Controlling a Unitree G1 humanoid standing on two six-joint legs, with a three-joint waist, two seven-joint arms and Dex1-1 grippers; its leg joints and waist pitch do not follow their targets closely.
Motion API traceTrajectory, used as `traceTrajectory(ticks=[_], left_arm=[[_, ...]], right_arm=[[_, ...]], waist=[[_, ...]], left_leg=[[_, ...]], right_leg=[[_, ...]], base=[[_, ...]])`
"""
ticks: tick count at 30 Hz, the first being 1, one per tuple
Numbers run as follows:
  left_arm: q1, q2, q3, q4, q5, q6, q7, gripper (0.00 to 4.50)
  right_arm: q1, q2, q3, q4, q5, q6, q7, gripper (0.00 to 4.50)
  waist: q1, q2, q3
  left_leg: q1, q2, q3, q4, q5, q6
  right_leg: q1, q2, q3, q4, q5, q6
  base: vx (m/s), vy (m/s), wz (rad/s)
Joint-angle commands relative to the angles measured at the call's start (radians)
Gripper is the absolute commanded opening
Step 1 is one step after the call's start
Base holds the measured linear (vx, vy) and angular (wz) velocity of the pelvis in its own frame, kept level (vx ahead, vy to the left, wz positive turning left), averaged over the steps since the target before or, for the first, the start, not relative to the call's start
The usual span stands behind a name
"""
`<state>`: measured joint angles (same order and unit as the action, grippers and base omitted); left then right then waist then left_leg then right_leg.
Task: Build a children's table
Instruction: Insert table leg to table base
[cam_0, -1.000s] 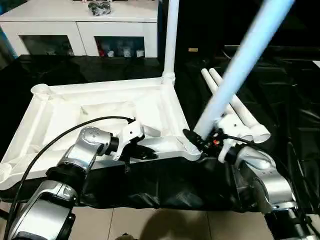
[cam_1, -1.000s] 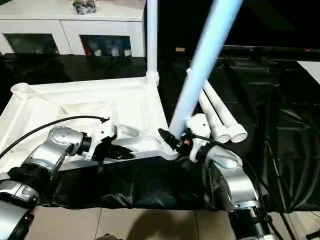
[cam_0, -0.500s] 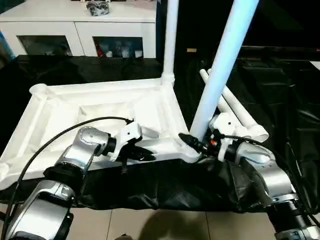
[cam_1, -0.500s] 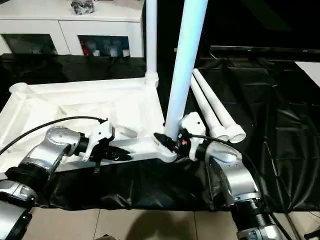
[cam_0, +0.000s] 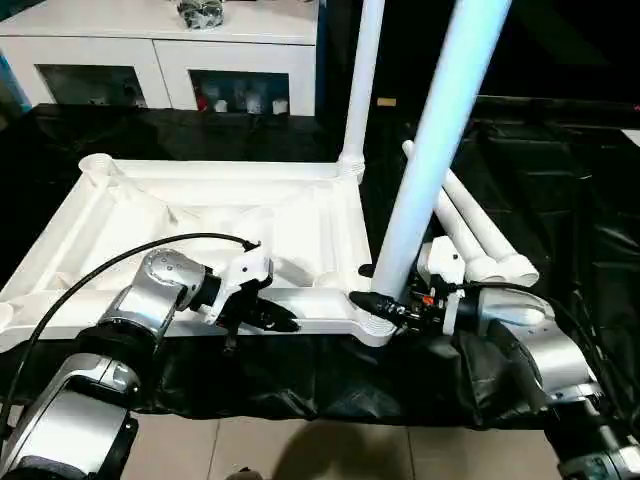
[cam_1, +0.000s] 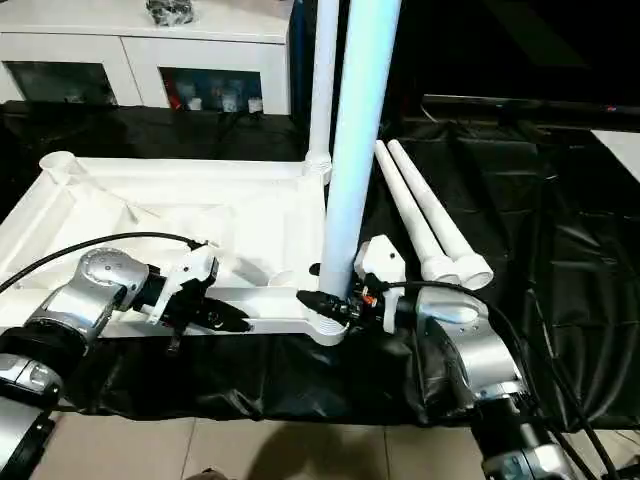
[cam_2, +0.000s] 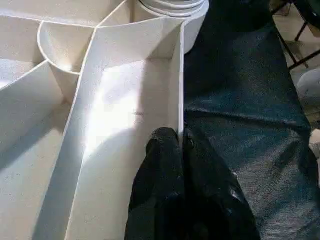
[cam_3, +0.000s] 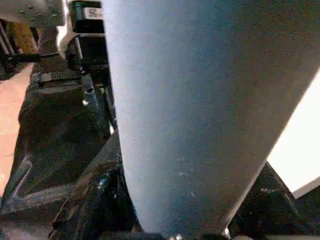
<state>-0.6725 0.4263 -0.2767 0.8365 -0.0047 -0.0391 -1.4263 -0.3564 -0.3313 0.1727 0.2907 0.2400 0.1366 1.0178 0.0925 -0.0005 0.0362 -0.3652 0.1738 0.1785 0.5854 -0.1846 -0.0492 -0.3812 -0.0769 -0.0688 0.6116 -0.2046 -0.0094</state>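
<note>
Right claw (cam_0: 385, 305) grips smooth tubular leg (cam_0: 435, 150); left claw (cam_2: 177, 142) pinches plain tabletop (cam_0: 200, 215) rim

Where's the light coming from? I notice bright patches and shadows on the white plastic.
Left wrist view: light, seemingly from above, leaves a bright patch on the tabletop, and the left gripper casts a shadow beside it. Left eye view: the black cloth glints along its creases. Right wrist view: the held leg sits in shade.

The tabletop (cam_0: 300, 215) and the legs (cam_0: 440, 150) look like smooth white plastic with a light sheen. Glossy, crinkled black sheeting (cam_0: 560, 200) covers the counter. The forearms (cam_0: 540, 350) are brushed silver metal.
</note>
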Motion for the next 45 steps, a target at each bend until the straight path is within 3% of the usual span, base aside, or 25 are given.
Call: traceTrajectory(ticks=[1, 4, 5, 8, 9, 11, 12, 13, 16, 18, 20, 21, 24, 26, 27, 28, 33, 39, 43, 45], left_arm=[[-0.056, -0.031, 0.061, -0.031, -0.045, 0.016, 0.078, 0.0], [-0.075, -0.05, 0.098, -0.042, -0.042, 0.068, 0.207, 0.0], [-0.08, -0.061, 0.117, -0.053, -0.042, 0.098, 0.265, 0.0], [-0.076, -0.079, 0.133, -0.094, -0.035, 0.142, 0.34, 0.0], [-0.075, -0.079, 0.134, -0.095, -0.034, 0.143, 0.344, 0.0], [-0.058, -0.117, 0.156, -0.161, -0.016, 0.21, 0.475, 0.0], [-0.048, -0.134, 0.163, -0.193, -0.012, 0.24, 0.529, 0.0], [-0.031, -0.156, 0.161, -0.234, -0.01, 0.266, 0.561, 0.0], [-0.002, -0.186, 0.135, -0.29, -0.009, 0.293, 0.586, 0.0], [0.0, -0.184, 0.118, -0.288, 0.001, 0.277, 0.571, 0.0], [0.001, -0.181, 0.113, -0.29, 0.002, 0.274, 0.565, 0.0], [0.003, -0.177, 0.111, -0.299, -0.001, 0.285, 0.549, 0.0], [0.009, -0.166, 0.106, -0.318, 0.001, 0.3, 0.525, 0.0], [0.016, -0.163, 0.103, -0.339, 0.001, 0.317, 0.53, 0.0], [0.022, -0.157, 0.099, -0.356, 0.001, 0.33, 0.528, 0.0], [0.022, -0.156, 0.098, -0.357, 0.001, 0.331, 0.527, 0.0], [0.014, -0.139, 0.095, -0.336, -0.002, 0.307, 0.494, 0.0], [0.013, -0.119, 0.082, -0.325, -0.02, 0.26, 0.411, 0.0], [0.012, -0.106, 0.072, -0.312, -0.029, 0.223, 0.355, 0.0], [0.01, -0.096, 0.064, -0.295, -0.03, 0.196, 0.314, 0.0]], right_arm=[[0.013, 0.04, 0.067, 0.115, -0.058, 0.024, -0.054, 1.89], [-0.089, 0.109, -0.002, 0.264, -0.101, -0.004, -0.258, 1.89], [-0.134, 0.136, -0.027, 0.329, -0.114, -0.01, -0.337, 1.89], [-0.188, 0.162, -0.035, 0.412, -0.135, -0.017, -0.412, 1.89], [-0.19, 0.163, -0.035, 0.415, -0.135, -0.018, -0.414, 1.89], [-0.235, 0.191, -0.044, 0.486, -0.143, -0.025, -0.488, 1.89], [-0.256, 0.205, -0.053, 0.523, -0.144, -0.031, -0.519, 1.89], [-0.271, 0.22, -0.061, 0.545, -0.14, -0.03, -0.537, 1.89], [-0.296, 0.256, -0.081, 0.588, -0.141, -0.025, -0.554, 1.89], [-0.297, 0.266, -0.081, 0.589, -0.14, -0.011, -0.561, 1.89], [-0.298, 0.268, -0.08, 0.593, -0.141, -0.012, -0.562, 1.89], [-0.306, 0.276, -0.075, 0.61, -0.14, -0.011, -0.56, 1.89], [-0.317, 0.286, -0.074, 0.63, -0.142, -0.03, -0.553, 1.89], [-0.326, 0.29, -0.08, 0.648, -0.15, -0.043, -0.555, 1.89], [-0.335, 0.295, -0.087, 0.665, -0.156, -0.064, -0.546, 2.45], [-0.336, 0.297, -0.089, 0.667, -0.156, -0.069, -0.544, 2.45], [-0.344, 0.298, -0.097, 0.663, -0.145, -0.097, -0.51, 3.03], [-0.341, 0.27, -0.1, 0.644, -0.136, -0.134, -0.437, 3.44], [-0.32, 0.237, -0.08, 0.604, -0.151, -0.15, -0.368, 3.88], [-0.292, 0.205, -0.063, 0.556, -0.148, -0.147, -0.298, 3.88]], waist=[[-0.001, -0.003, -0.039], [-0.011, 0.002, -0.036], [-0.016, 0.009, -0.037], [-0.019, 0.001, -0.04], [-0.019, 0.006, -0.04], [-0.018, 0.004, -0.045], [-0.018, 0.006, -0.051], [-0.015, -0.003, -0.056], [-0.008, -0.005, -0.059], [-0.004, -0.006, -0.056], [-0.004, -0.005, -0.053], [-0.007, -0.002, -0.051], [-0.01, 0.0, -0.048], [-0.013, 0.001, -0.05], [-0.016, 0.001, -0.049], [-0.017, 0.004, -0.05], [-0.024, 0.003, -0.054], [-0.024, 0.004, -0.055], [-0.02, 0.005, -0.057], [-0.016, 0.007, -0.057]], left_leg=[[0.016, 0.069, -0.026, -0.09, -0.321, -0.007], [0.016, 0.068, -0.035, -0.092, -0.368, -0.048], [0.013, 0.067, -0.041, -0.096, -0.37, -0.067], [0.021, 0.067, -0.032, -0.091, -0.348, -0.061], [0.017, 0.064, -0.027, -0.087, -0.314, -0.047], [0.011, 0.063, -0.024, -0.082, -0.238, -0.022], [0.01, 0.064, -0.022, -0.077, -0.177, -0.01], [0.005, 0.064, -0.02, -0.071, -0.109, 0.016], [0.0, 0.055, -0.013, -0.058, -0.024, 0.086], [0.001, 0.054, -0.012, -0.059, -0.028, 0.107], [0.004, 0.058, -0.013, -0.063, -0.068, 0.096], [0.006, 0.059, -0.014, -0.066, -0.106, 0.073], [0.007, 0.061, -0.015, -0.071, -0.14, 0.047], [0.008, 0.062, -0.015, -0.071, -0.144, 0.034], [0.006, 0.06, -0.015, -0.07, -0.138, 0.035], [0.006, 0.06, -0.015, -0.069, -0.136, 0.035], [0.004, 0.058, -0.014, -0.064, -0.102, 0.062], [0.003, 0.057, -0.013, -0.06, -0.086, 0.084], [0.005, 0.061, -0.013, -0.059, -0.07, 0.098], [0.005, 0.061, -0.012, -0.056, -0.078, 0.1]], right_leg=[[0.027, -0.093, 0.057, -0.087, -0.298, -0.22], [0.021, -0.099, 0.056, -0.09, -0.409, -0.198], [0.025, -0.098, 0.052, -0.089, -0.412, -0.19], [0.018, -0.093, 0.057, -0.088, -0.326, -0.205], [0.022, -0.09, 0.06, -0.084, -0.265, -0.222], [0.032, -0.089, 0.059, -0.075, -0.17, -0.238], [0.035, -0.087, 0.058, -0.063, -0.076, -0.261], [0.043, -0.088, 0.056, -0.051, 0.016, -0.28], [0.043, -0.082, 0.054, -0.043, 0.132, -0.294], [0.041, -0.08, 0.052, -0.045, 0.116, -0.289], [0.04, -0.081, 0.051, -0.052, 0.044, -0.279], [0.039, -0.082, 0.052, -0.057, -0.017, -0.269], [0.037, -0.082, 0.053, -0.061, -0.069, -0.258], [0.037, -0.083, 0.054, -0.06, -0.064, -0.261], [0.038, -0.081, 0.054, -0.059, -0.051, -0.263], [0.038, -0.082, 0.054, -0.057, -0.043, -0.266], [0.041, -0.079, 0.053, -0.052, 0.023, -0.283], [0.042, -0.08, 0.053, -0.049, 0.05, -0.296], [0.04, -0.077, 0.05, -0.042, 0.096, -0.306], [0.04, -0.076, 0.049, -0.042, 0.095, -0.309]], base=[[0.0, 0.0, 0.0], [0.0, 0.0, 0.0], [0.0, 0.0, 0.0], [0.0, 0.0, 0.0], [0.0, 0.0, 0.0], [0.0, 0.0, 0.0], [0.0, 0.0, 0.0], [0.0, 0.0, 0.0], [0.0, 0.0, 0.0], [0.0, 0.0, 0.0], [0.0, 0.0, 0.0], [0.0, 0.0, 0.0], [0.0, 0.0, 0.0], [0.0, 0.0, 0.0], [0.0, 0.0, 0.0], [0.0, 0.0, 0.0], [0.0, 0.0, 0.0], [0.0, 0.0, 0.0], [0.0, 0.0, 0.0], [0.0, 0.0, 0.0]])
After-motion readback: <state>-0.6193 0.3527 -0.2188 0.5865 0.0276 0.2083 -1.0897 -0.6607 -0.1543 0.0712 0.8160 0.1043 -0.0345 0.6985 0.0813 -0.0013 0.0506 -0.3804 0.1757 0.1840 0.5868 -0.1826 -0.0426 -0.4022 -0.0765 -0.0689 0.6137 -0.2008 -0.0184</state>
